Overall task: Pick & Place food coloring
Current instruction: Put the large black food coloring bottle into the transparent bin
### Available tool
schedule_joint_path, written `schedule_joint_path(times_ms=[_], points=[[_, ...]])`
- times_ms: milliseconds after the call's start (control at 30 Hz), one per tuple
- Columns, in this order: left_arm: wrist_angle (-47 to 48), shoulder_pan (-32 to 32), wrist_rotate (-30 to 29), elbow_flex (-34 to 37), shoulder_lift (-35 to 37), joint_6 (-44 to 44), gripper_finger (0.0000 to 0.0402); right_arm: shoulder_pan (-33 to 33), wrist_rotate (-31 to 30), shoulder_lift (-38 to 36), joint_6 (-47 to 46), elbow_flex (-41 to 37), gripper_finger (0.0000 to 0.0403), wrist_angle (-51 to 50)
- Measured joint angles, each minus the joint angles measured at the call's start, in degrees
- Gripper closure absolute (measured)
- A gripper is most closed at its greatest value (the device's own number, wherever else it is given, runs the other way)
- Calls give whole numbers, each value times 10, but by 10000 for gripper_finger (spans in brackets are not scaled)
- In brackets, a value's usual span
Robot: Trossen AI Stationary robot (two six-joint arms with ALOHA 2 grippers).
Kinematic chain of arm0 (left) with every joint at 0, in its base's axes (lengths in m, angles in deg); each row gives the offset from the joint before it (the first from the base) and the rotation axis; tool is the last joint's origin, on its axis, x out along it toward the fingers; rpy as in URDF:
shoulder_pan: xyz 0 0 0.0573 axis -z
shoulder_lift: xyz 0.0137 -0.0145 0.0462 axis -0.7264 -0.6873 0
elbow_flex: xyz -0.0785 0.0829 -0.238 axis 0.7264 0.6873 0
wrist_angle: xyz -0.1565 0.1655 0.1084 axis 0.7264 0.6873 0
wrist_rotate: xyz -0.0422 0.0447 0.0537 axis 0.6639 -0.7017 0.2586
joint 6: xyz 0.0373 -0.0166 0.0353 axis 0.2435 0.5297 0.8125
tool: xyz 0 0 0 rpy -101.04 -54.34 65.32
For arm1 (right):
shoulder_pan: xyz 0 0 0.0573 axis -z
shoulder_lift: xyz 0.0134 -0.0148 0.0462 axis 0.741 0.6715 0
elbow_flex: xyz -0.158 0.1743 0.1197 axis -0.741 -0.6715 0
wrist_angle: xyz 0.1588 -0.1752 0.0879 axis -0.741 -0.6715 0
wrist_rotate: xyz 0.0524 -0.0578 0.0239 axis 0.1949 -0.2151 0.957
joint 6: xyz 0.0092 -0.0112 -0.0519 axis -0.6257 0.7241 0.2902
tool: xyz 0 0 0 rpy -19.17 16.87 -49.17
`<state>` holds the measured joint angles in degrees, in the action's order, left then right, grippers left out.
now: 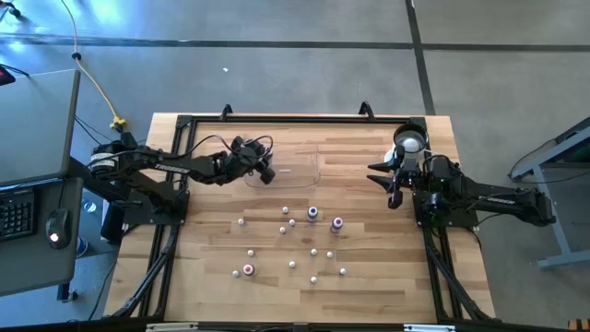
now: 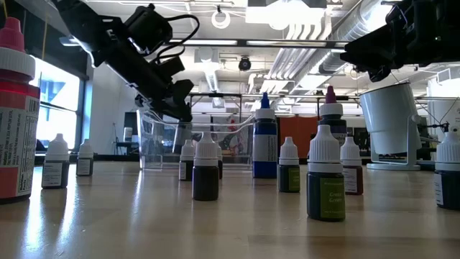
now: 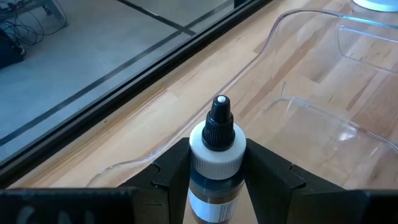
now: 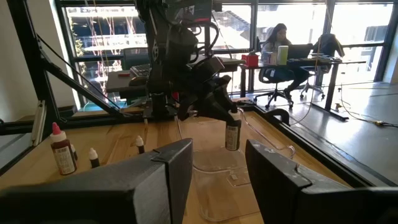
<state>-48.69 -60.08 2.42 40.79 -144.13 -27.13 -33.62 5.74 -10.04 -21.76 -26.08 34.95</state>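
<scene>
Left tool [image 1: 265, 171]: you have it clamped on one bottle [image 3: 217, 163], held over the tray's [image 1: 309, 171] near-left edge.
Held bottle: white collar, black tip with a white dot, dark contents; its label carries no writing you can read.
Right tool [image 1: 395, 179]: it waits at the bench's [image 1: 212, 286] right side beside the white cup [image 1: 408, 140], fingers apart with nothing between them.
Other bottles [image 1: 292, 242]: you'll see them standing loose on the bench, in front of the tray, none inside it (about a dozen, mostly whitish caps).
Labels: the nearest dark bottle [image 2: 325, 173] in the low view has a green label, its print too blurred to read; the big red bottle [image 2: 14, 115] at the left edge shows only fine lines of text.
Coloured caps: one blue [image 2: 264, 141], one purple [image 2: 330, 108], toward the tray.
Room: a person sits at a desk [image 4: 278, 42] far behind.
</scene>
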Motion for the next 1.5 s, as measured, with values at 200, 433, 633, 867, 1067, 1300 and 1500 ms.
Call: schedule_joint_path(times_ms=[200,433,633,867,1067,1300,1500], points=[[-1,0,9,-3,0,-3,268,0,0,0,0,0,261,0],[-52,0,34,-3,-26,-6,268,0,0,0,0,0,261,1],[-189,0,103,-5,-71,32,268,0,0,0,0,0,261,6],[-171,-1,106,-89,-145,59,268,0,0,0,0,0,261,8],[-148,0,114,-171,-238,53,268,0,0,0,0,0,261,9],[-144,0,98,-207,-280,10,268,0,0,0,0,0,261,9],[-138,-1,67,-207,-280,23,268,0,0,0,0,0,261,9]])
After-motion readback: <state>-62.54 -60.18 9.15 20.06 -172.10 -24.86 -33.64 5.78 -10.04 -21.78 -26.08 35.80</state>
